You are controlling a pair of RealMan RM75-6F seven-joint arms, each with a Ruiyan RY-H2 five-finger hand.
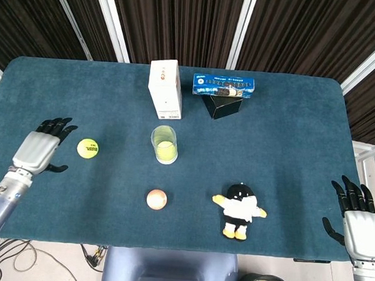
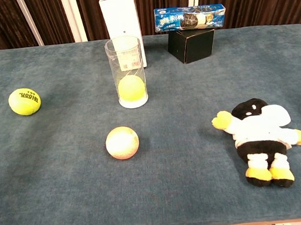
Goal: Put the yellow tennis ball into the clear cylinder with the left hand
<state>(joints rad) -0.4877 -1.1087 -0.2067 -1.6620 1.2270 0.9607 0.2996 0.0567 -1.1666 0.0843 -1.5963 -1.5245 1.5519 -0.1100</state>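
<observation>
So far your left hand [image 1: 40, 148] sits just left of the tennis ball [image 1: 88, 148], fingers spread and holding nothing; the grasp, the carry and the drop are all left. That ball lies on the blue table [image 1: 284, 141], well left of the clear cylinder [image 1: 164, 144], which already holds a yellow ball. Your right hand [image 1: 360, 220] hovers spread at the near right edge. Dark curtains hang behind.

The yellow tennis ball [image 2: 24, 101] at the left carries dark curved brand lettering, too blurred to spell out. The blue cookie package [image 2: 190, 16] on the far black box [image 2: 191, 45] has white lettering, unreadable. The white box behind the clear cylinder [image 2: 126, 71] bears a small illegible label.
</observation>
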